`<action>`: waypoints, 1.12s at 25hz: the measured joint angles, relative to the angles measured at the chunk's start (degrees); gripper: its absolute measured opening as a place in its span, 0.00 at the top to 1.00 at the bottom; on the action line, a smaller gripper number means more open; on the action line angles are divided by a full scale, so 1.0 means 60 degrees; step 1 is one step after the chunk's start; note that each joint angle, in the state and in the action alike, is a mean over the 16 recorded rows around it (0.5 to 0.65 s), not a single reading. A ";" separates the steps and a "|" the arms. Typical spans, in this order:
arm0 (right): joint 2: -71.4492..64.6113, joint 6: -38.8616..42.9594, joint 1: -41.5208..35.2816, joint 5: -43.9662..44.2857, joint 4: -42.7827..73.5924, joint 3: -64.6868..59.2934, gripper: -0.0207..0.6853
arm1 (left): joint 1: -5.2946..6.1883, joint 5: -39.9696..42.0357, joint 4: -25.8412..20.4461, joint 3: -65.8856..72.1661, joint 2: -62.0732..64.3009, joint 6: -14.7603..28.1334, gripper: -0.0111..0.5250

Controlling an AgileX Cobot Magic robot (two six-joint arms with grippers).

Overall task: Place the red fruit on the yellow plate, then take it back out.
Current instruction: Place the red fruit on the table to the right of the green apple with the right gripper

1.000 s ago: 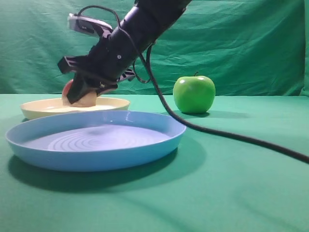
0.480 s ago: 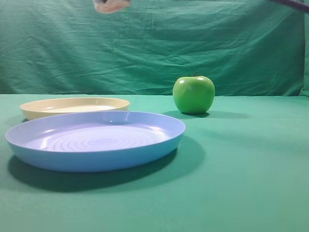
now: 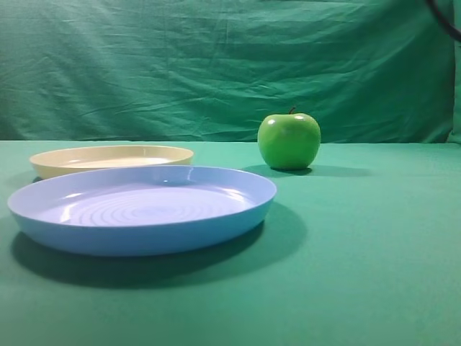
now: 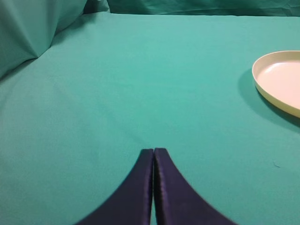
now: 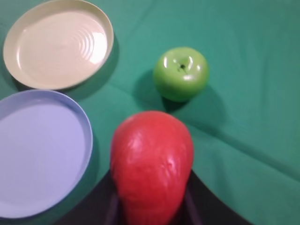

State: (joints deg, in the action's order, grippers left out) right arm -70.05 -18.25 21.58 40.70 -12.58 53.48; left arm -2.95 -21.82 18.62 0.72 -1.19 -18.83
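Note:
The red fruit point(image 5: 152, 164) fills the lower middle of the right wrist view, clamped between the dark fingers of my right gripper point(image 5: 152, 206), which hangs high over the table. Below it, the pale yellow plate point(image 5: 58, 43) lies bare at the upper left of that view. In the exterior view the yellow plate point(image 3: 112, 157) sits at the back left with nothing on it, and neither the fruit nor the right gripper shows there. My left gripper point(image 4: 153, 151) is shut, its fingers pressed together over bare green cloth, with the yellow plate's rim point(image 4: 262, 89) off to its right.
A shiny green apple point(image 3: 289, 140) stands at the back right of the yellow plate, seen from above as the green apple point(image 5: 181, 72). A larger light-blue plate point(image 3: 144, 209) lies nearer the front; its rim point(image 5: 86, 140) shows left of the fruit. A black cable point(image 3: 446, 18) crosses the top right corner.
The right arm lifted the red fruit off the yellow plate and rose out of the exterior view; only its cable remains at the top right. Plates and apple have not moved.

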 joint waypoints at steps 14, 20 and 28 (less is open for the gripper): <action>-0.0581 0.0013 -0.0880 -0.3257 -0.0004 -0.3202 0.69 | 0.0000 0.0000 0.0000 0.0000 0.0000 0.0000 0.98; -0.1484 0.0003 -0.0888 -0.4176 -0.0018 -0.3293 0.54 | 0.0000 0.0000 0.0000 0.0000 0.0000 0.0000 0.98; -0.1947 -0.0013 -0.0888 -0.4456 -0.0035 -0.3170 0.21 | 0.0000 0.0000 0.0000 0.0000 0.0000 0.0000 0.98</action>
State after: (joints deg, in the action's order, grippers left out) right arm -81.73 -18.32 16.25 13.96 -12.78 34.46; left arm -2.95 -21.82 18.62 0.72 -1.19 -18.83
